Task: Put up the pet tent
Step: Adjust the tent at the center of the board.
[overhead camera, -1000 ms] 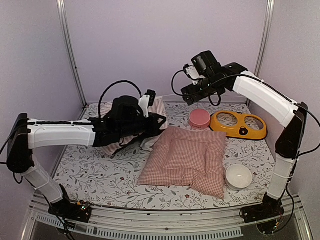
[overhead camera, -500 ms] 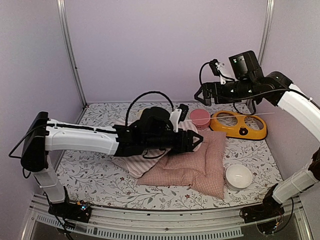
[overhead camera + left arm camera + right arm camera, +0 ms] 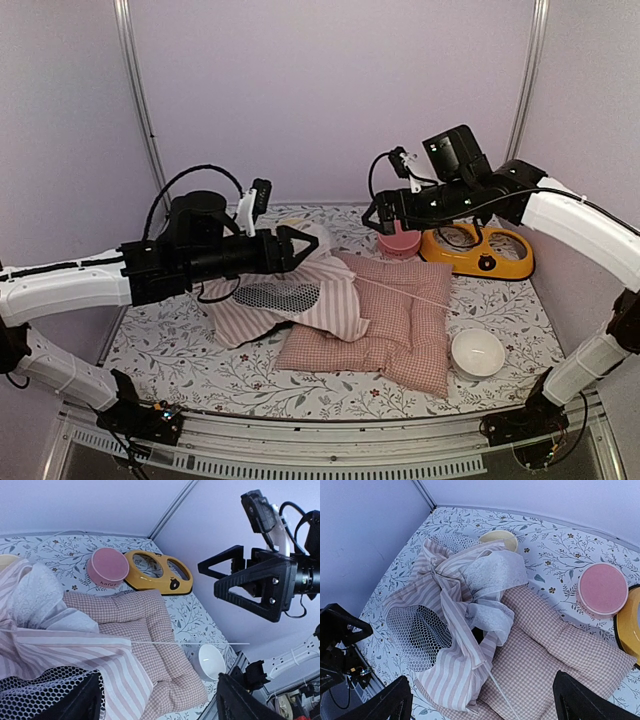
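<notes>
The pet tent [image 3: 300, 300] lies collapsed on the floral mat, a heap of pink-and-white striped fabric with its right edge over the checked cushion [image 3: 390, 320]. Its black mesh window [image 3: 417, 635] faces up and the white sheer curtain [image 3: 492, 575] is bunched at the back. One thin white pole [image 3: 405, 294] sticks out to the right across the cushion. My left gripper [image 3: 305, 245] hovers open high above the tent's front left, holding nothing. My right gripper [image 3: 383, 215] hangs open about as high, behind the cushion, well clear of the fabric.
A pink bowl [image 3: 399, 240] and a yellow double feeder [image 3: 478, 250] stand at the back right. A white bowl [image 3: 477, 352] sits at the front right beside the cushion. A pale yellow bowl [image 3: 497, 537] peeks out behind the tent. Walls close in on both sides.
My left gripper opened, let go of the tent fabric and drew back to the left. The tent now rests further right, partly on the cushion. My right arm moved toward the front.
</notes>
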`<action>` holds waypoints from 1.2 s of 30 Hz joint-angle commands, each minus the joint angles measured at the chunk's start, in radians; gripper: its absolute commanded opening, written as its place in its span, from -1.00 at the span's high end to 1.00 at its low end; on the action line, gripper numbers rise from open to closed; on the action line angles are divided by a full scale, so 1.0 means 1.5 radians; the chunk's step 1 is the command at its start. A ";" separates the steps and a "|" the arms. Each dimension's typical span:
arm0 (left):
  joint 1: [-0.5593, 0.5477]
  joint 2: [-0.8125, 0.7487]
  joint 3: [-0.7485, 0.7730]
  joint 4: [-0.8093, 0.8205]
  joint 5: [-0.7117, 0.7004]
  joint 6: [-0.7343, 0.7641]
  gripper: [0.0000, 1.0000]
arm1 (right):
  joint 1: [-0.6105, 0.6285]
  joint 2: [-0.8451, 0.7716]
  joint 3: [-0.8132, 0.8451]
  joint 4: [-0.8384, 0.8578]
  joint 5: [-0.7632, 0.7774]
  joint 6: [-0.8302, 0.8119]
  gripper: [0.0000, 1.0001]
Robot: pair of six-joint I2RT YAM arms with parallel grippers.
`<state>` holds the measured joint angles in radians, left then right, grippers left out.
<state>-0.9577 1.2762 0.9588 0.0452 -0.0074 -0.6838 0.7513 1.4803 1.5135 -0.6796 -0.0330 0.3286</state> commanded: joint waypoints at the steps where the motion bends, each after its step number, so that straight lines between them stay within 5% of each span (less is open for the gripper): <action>1: 0.019 -0.019 0.000 -0.093 -0.018 0.013 -0.60 | 0.011 0.038 0.020 0.017 -0.004 -0.003 -0.99; 9: 0.212 -0.051 -0.052 -0.217 -0.091 0.040 -0.56 | 0.048 0.059 0.006 0.021 0.003 0.007 -0.95; 14: 0.320 -0.023 -0.101 -0.220 -0.017 0.081 -0.53 | 0.049 0.052 -0.017 0.024 0.010 0.013 -0.92; 23: 0.340 0.070 -0.144 -0.196 -0.001 0.099 -0.49 | 0.049 0.038 -0.036 0.029 0.011 0.003 -0.91; 28: 0.330 0.088 -0.141 -0.150 0.068 0.075 0.08 | 0.050 0.025 -0.049 0.034 0.017 0.002 -0.90; 33: 0.295 0.097 -0.101 -0.086 0.107 0.009 0.99 | 0.050 0.022 -0.042 0.040 0.024 0.002 -0.89; 36: 0.263 0.103 -0.074 -0.051 0.088 -0.056 1.00 | 0.049 0.027 -0.018 0.041 0.029 0.004 -0.89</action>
<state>-0.5117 1.4132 0.7784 -0.1635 0.1242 -0.6243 0.8246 1.5455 1.4475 -0.6437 -0.0116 0.3367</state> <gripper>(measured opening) 0.025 0.948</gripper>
